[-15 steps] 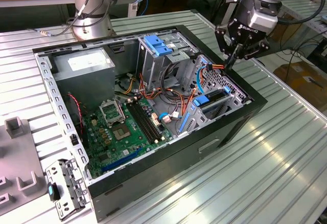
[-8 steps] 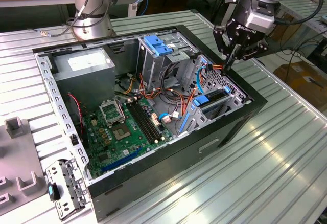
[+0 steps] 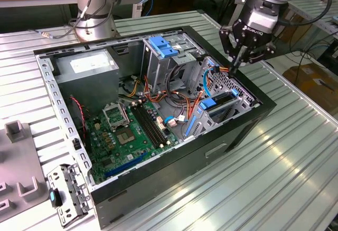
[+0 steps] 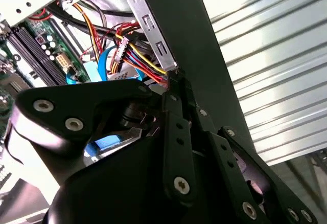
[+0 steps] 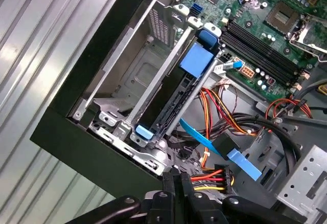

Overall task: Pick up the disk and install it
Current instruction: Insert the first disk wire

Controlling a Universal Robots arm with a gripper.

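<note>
The disk (image 3: 224, 103) sits on edge in the drive bay at the case's corner on the exterior view's right, a dark slab with blue plastic rails and a blue tab. The first wrist view shows the disk (image 5: 171, 93) seated between the bay's metal walls. My gripper (image 3: 238, 62) hangs just above the case's far rim, behind the bay, fingers nearly shut. In the first wrist view the gripper (image 5: 179, 179) tips are beside a connector with red, yellow and black wires (image 5: 210, 177). In the second wrist view the gripper (image 4: 172, 75) touches the same wire bundle (image 4: 138, 60) by the case wall. I hold the wires by the connector.
The open black computer case (image 3: 243, 131) lies on a ribbed metal table. Inside are the green motherboard (image 3: 127, 131), a grey box with a white sticker (image 3: 87, 65) and a tall cage with a blue cap (image 3: 161, 46). A loose metal bracket (image 3: 66, 194) lies outside. The arm's base (image 3: 95, 9) stands behind.
</note>
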